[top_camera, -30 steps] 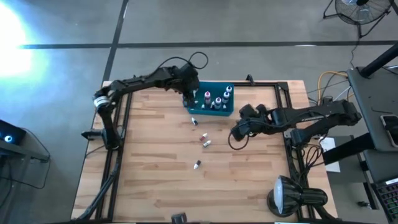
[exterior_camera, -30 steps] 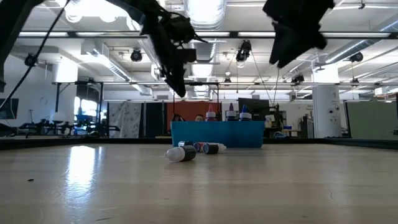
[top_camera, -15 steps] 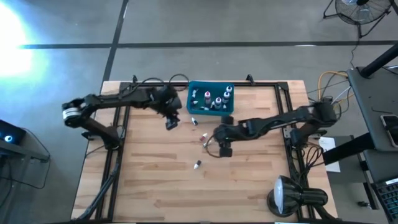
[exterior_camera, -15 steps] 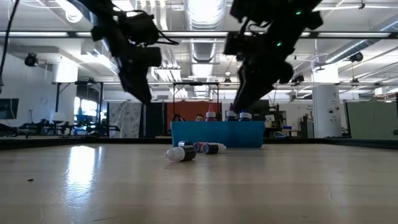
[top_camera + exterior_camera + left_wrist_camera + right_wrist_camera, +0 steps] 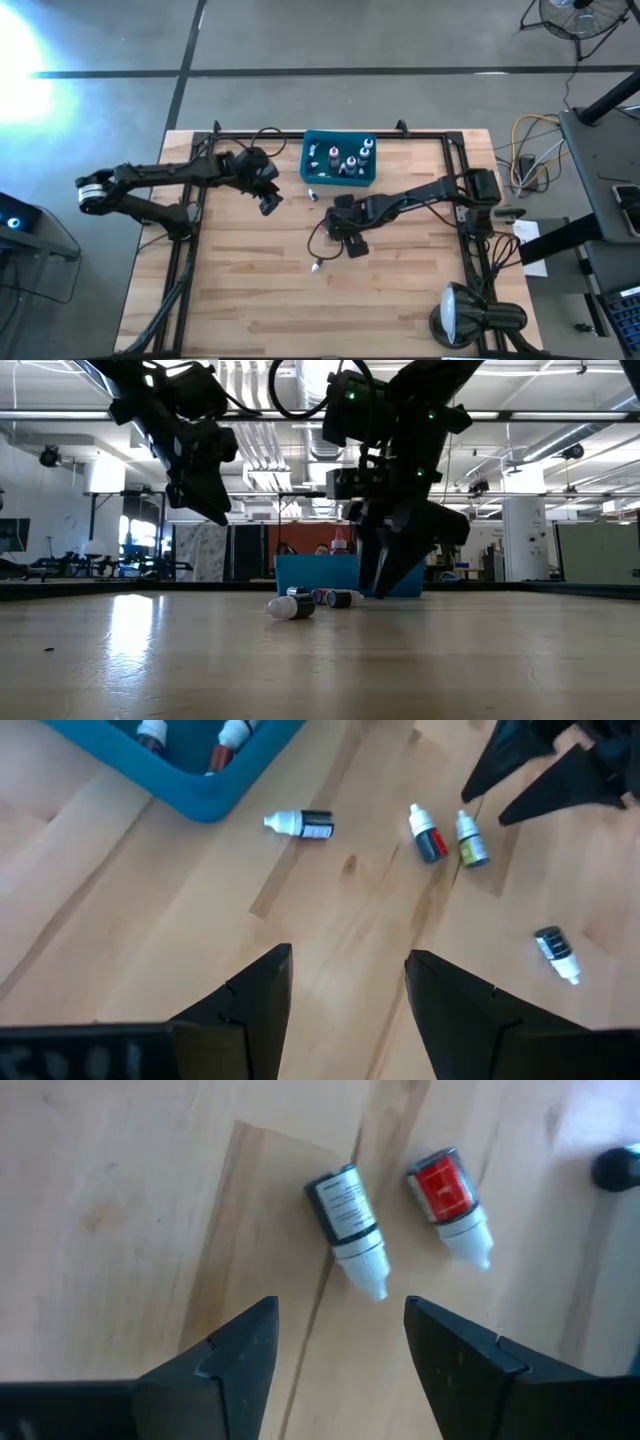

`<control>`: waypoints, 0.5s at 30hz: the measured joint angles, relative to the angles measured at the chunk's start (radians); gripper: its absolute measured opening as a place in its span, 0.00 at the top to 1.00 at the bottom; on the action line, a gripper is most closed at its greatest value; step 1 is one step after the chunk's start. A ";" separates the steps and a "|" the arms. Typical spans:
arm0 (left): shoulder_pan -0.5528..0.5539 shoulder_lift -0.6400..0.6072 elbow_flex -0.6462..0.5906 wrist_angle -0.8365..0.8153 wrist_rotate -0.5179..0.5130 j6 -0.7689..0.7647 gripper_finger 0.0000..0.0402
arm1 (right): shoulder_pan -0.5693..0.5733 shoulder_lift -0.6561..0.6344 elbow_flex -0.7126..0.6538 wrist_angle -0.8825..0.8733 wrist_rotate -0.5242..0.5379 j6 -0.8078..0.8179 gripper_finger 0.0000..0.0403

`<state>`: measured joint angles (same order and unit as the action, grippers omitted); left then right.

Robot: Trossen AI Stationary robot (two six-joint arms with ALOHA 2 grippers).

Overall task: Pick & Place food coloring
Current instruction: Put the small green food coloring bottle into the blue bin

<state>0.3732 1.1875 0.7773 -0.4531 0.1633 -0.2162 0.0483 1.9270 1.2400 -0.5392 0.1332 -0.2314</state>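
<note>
We see a wooden table (image 5: 250,290) with a teal bin (image 5: 338,179) at its far edge holding several upright food coloring bottles (image 5: 350,160). The left gripper (image 5: 269,200) hangs left of the bin, fingers spread, holding nothing. The right gripper (image 5: 335,1342) hovers with open, empty jaws just above a dark-labelled bottle (image 5: 348,1214) and a red-labelled bottle (image 5: 446,1192) lying side by side on the table.

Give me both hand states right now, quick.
Left hand: open, empty, hanging above the bare wooden table beside the teal plastic bin.
Right hand: open, empty, over two small white-capped dropper bottles lying on the wood.
</note>
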 joint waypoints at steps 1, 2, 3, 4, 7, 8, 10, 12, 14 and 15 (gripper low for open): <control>0.000 -0.002 0.000 0.003 -0.001 -0.001 0.57 | 0.000 0.005 0.001 -0.003 -0.002 -0.005 0.48; -0.001 -0.006 0.000 0.002 -0.007 -0.003 0.57 | 0.000 0.010 0.004 -0.003 -0.003 -0.009 0.48; -0.002 -0.009 0.000 0.000 -0.008 -0.007 0.57 | -0.001 0.012 0.006 -0.001 -0.004 -0.009 0.48; -0.003 -0.010 0.000 0.002 -0.008 -0.014 0.57 | -0.002 0.014 0.007 -0.003 -0.003 -0.015 0.49; -0.004 -0.011 0.000 0.000 -0.008 -0.035 0.57 | -0.006 0.016 0.015 0.007 -0.004 -0.050 0.50; -0.006 -0.011 0.000 0.001 -0.008 -0.043 0.57 | -0.008 0.016 0.015 0.017 -0.004 -0.064 0.51; -0.008 -0.011 0.000 0.004 -0.008 -0.048 0.57 | -0.016 0.017 0.016 0.041 -0.018 -0.081 0.53; -0.011 -0.011 0.000 0.005 -0.008 -0.049 0.57 | -0.028 0.017 0.015 0.046 -0.048 -0.087 0.54; -0.015 -0.011 0.000 0.006 -0.008 -0.053 0.57 | -0.039 0.019 0.015 0.049 -0.081 -0.087 0.56; -0.017 -0.011 0.000 0.005 -0.008 -0.054 0.57 | -0.043 0.020 0.015 0.049 -0.086 -0.087 0.56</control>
<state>0.3564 1.1766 0.7773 -0.4477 0.1554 -0.2706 0.0054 1.9473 1.2552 -0.4905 0.0477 -0.3186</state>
